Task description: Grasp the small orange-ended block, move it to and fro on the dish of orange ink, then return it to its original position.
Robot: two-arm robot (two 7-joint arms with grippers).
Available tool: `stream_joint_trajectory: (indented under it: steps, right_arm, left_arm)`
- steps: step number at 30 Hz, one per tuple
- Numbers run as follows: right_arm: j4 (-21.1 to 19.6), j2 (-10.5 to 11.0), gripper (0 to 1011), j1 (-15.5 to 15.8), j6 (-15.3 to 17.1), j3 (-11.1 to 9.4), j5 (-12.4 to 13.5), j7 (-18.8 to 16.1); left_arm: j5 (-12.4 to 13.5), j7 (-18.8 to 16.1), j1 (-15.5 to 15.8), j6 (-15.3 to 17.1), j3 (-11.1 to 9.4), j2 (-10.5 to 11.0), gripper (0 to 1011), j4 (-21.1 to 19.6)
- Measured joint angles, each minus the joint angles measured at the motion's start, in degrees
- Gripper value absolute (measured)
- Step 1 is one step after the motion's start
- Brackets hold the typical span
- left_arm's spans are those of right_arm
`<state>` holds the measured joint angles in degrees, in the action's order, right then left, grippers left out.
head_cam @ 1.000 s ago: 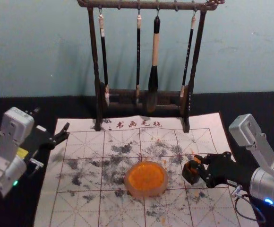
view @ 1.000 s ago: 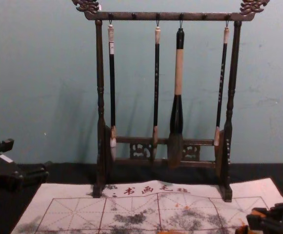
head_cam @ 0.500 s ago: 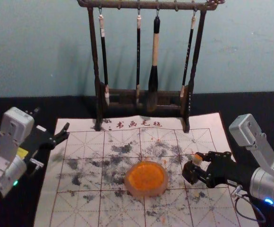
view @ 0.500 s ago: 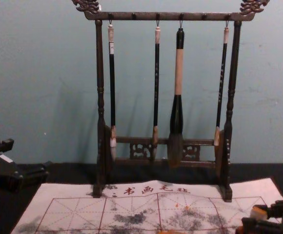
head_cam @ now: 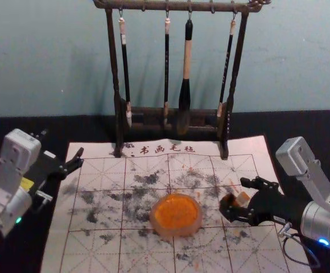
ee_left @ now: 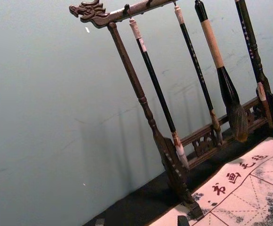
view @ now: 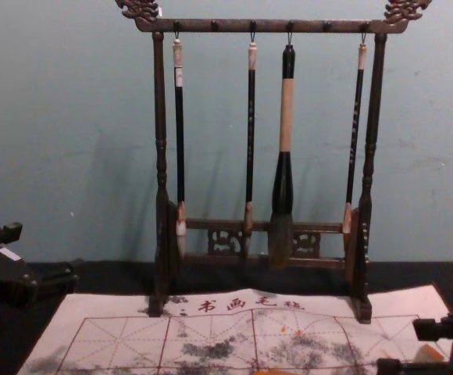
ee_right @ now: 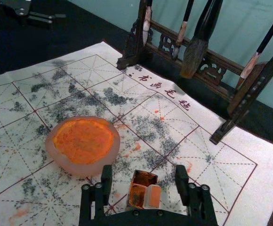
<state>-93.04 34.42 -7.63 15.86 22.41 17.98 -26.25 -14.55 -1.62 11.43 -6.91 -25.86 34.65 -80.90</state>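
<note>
Right end effector (head_cam: pixel 238 198) has spread around block (ee_right: pixel 154 197); dish (head_cam: pixel 175 231) holds orange ink (head_cam: pixel 176 210).

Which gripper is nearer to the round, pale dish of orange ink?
Right. The right gripper is open just right of the dish; the left gripper hangs farther off, near the far-left corner of the white gridded mat.

dish (head_cam: pixel 176 232) on mat (head_cam: pixel 97 256), before rack (head_cam: pixel 119 122)
</note>
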Motion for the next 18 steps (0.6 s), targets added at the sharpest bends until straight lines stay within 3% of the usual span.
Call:
stream_joint_trajectory:
  steps: [5,8,11,15,18]
  right_arm:
    - [0.0,0.0,881,0.0,0.0,0.0,0.0,0.0]
    - [0.0,0.0,993,0.0,0.0,0.0,0.0,0.0]
    - [0.0,0.0,1002,0.0,0.0,0.0,0.0,0.0]
    - [-1.0,-0.9,1002,0.9,-3.2,-1.4,-0.1,2.0]
    - [-1.9,-2.1,1002,2.0,-6.8,-3.1,-1.6,5.1]
  left_arm:
    - [0.0,0.0,0.0,0.0,0.0,0.0,1001,0.0]
    - [0.0,0.0,0.0,0.0,0.0,0.0,1001,0.0]
    - [0.0,0.0,0.0,0.0,0.0,0.0,1001,0.0]
    - [0.0,0.0,0.0,0.0,0.0,0.0,1001,0.0]
    - [0.0,0.0,0.0,0.0,0.0,0.0,1001,0.0]
